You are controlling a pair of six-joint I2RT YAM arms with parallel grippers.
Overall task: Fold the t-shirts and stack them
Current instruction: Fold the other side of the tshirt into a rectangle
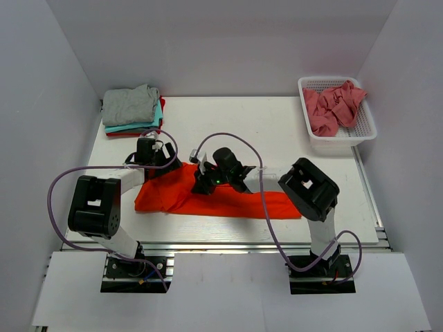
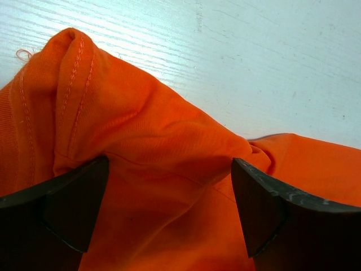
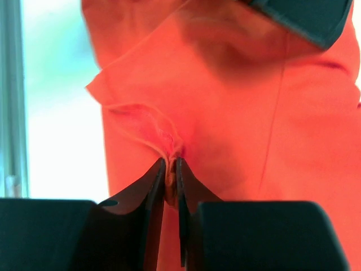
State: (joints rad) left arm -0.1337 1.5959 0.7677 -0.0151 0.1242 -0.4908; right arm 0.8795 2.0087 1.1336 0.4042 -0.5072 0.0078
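- White table [image 1: 277,117], pale walls on three sides, arms mounted at the near edge.
- From overhead, the orange shirt [image 1: 228,202] lies spread across the near-middle of the table, with the left gripper down at its far edge and the right one over its middle.
- Only the left wrist view gives us this: the left gripper [image 2: 169,209] is wide open, its fingers on either side of a raised ridge of orange cloth, and a stitched hem runs up to the peak.
- Only the right wrist view shows the grab: the right gripper [image 3: 172,169] is clenched on a small fold of the shirt, and the cloth puckers at the tips.
- Far-left corner: a stack [image 1: 131,111] of folded shirts, grey on top, teal and red beneath.
- Far right: a white basket [image 1: 367,131] with a crumpled pink shirt [image 1: 336,104] inside.
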